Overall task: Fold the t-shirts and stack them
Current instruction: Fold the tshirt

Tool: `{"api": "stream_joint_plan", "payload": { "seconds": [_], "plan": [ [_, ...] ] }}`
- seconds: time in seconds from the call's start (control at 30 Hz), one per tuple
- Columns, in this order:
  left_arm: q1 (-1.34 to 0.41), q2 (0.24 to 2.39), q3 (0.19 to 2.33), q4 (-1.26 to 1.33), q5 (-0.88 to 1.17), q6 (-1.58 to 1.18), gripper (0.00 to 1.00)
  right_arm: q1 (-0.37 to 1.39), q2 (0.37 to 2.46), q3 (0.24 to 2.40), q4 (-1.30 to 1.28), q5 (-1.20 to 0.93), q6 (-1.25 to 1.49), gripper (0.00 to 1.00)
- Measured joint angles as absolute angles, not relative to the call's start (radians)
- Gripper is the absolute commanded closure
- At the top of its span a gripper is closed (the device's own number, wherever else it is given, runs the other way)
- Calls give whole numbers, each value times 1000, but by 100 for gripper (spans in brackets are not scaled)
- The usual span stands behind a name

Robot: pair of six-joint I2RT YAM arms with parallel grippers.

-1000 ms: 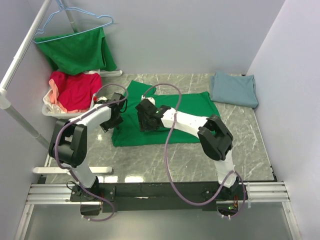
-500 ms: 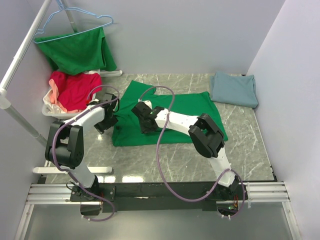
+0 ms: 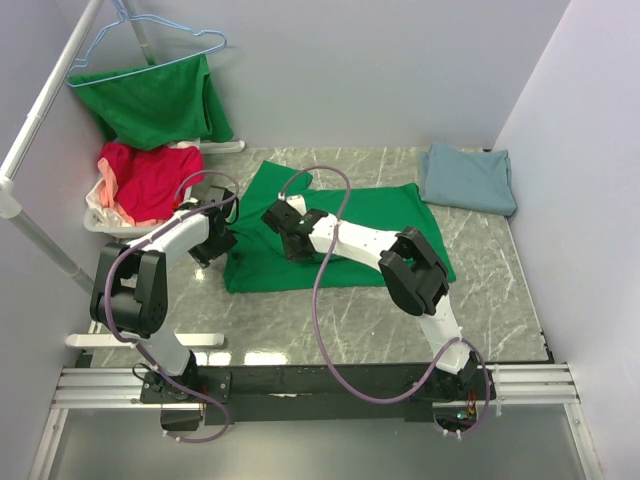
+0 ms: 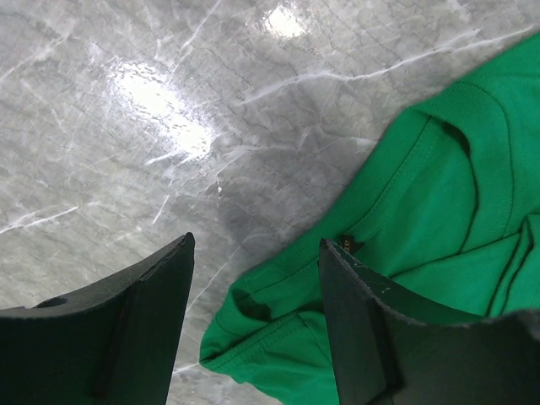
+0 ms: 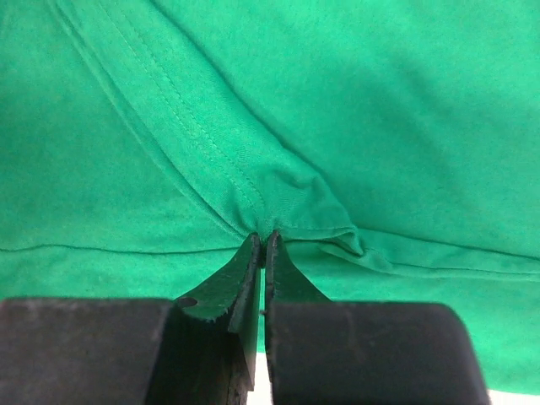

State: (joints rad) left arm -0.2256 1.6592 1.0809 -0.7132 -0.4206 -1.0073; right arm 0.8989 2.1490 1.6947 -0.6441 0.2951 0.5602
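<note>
Grey marble-patterned table [image 3: 500,290] fills the floor of a booth closed in by pale lavender walls [image 3: 380,70]. At its middle lies the green t-shirt [image 3: 390,205], spread mostly flat, its left part rumpled and one sleeve pointing toward the far wall.

The right gripper [image 3: 283,222] is down on the left half of this shirt. In the right wrist view its fingertips [image 5: 246,261] are pressed together, and a small pucker of green cloth beside a stitched seam is caught at their ends.

The left gripper [image 3: 222,240] sits at the shirt's left edge with its jaws well apart and nothing between them. In the left wrist view one of its fingers [image 4: 126,321] is over bare marble and the other over the bunched hem. Whether they touch the surface cannot be told.

Well apart from the green shirt, at the far right corner of the table, a blue-grey t-shirt [image 3: 468,178] lies folded into a neat rectangle.

Off the table's far left corner stands a white basket [image 3: 105,225]. It holds a heaped red t-shirt [image 3: 155,180], with a pink t-shirt [image 3: 108,188] showing along its left rim.

Above the basket a hung green shirt [image 3: 150,105] drapes from a pale blue hanger [image 3: 150,63], which hooks on a slanting white rack pole [image 3: 42,100].
</note>
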Motion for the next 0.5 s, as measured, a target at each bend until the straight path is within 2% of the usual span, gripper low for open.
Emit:
{"api": "stream_joint_plan", "payload": {
  "seconds": [0.5],
  "plan": [
    [-225, 1659, 1081, -700, -407, -1002, 35, 858, 2159, 1850, -702, 455, 579, 100]
  ]
}}
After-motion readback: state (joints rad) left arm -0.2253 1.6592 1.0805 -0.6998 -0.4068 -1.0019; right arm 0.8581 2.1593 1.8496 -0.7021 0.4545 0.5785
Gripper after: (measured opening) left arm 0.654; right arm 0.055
